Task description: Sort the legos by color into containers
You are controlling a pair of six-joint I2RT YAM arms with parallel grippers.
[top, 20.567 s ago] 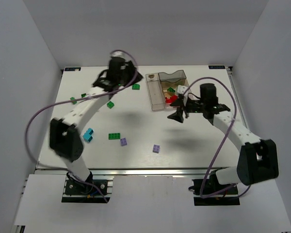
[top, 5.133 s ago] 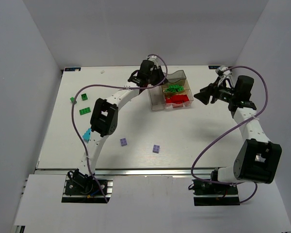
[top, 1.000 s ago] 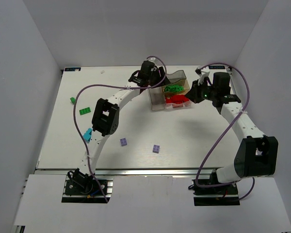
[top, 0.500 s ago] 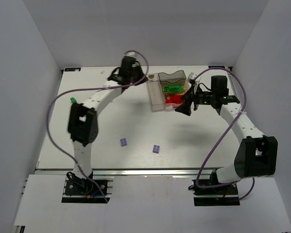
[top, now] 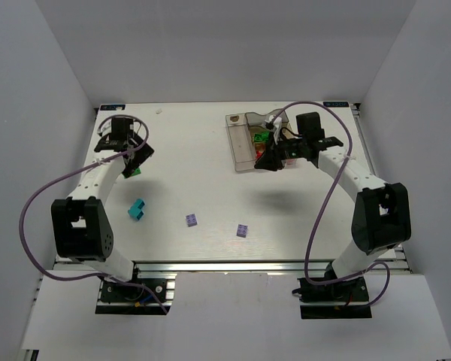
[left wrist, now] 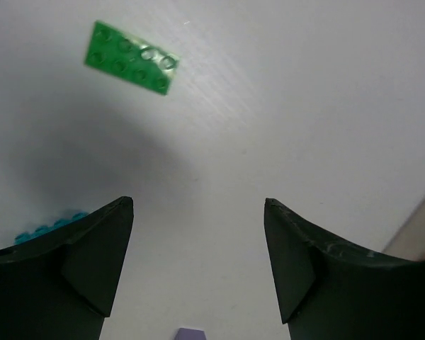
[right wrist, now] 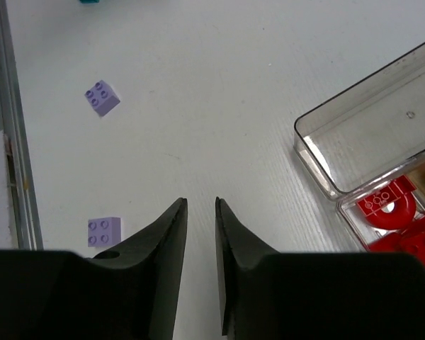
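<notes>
My left gripper (top: pixel 129 159) hovers open and empty over the table's left side. A flat green lego (left wrist: pixel 131 57) (top: pixel 134 172) lies just beyond its fingertips (left wrist: pixel 120 212). A teal lego (top: pixel 137 209) lies nearer the front, half hidden behind my left finger in the left wrist view (left wrist: pixel 46 227). Two lilac legos (top: pixel 191 219) (top: pixel 242 230) lie toward the front middle, also in the right wrist view (right wrist: pixel 101 97) (right wrist: pixel 104 230). The clear containers (top: pixel 239 150) (right wrist: pixel 354 142) hold red legos (right wrist: pixel 393 216) and green ones (top: pixel 257 136). My right gripper (top: pixel 267 161) (right wrist: pixel 200 202) hangs by their front edge, jaws a narrow gap apart, holding nothing.
White walls close in the table on three sides. A metal rail (right wrist: pixel 10 142) runs along the table's near edge. Purple cables (top: pixel 37 203) loop off both arms.
My left arm swung from the back middle to the table's left side, its jaws now wide. My right gripper slid left along the containers' front, and its jaws narrowed.
</notes>
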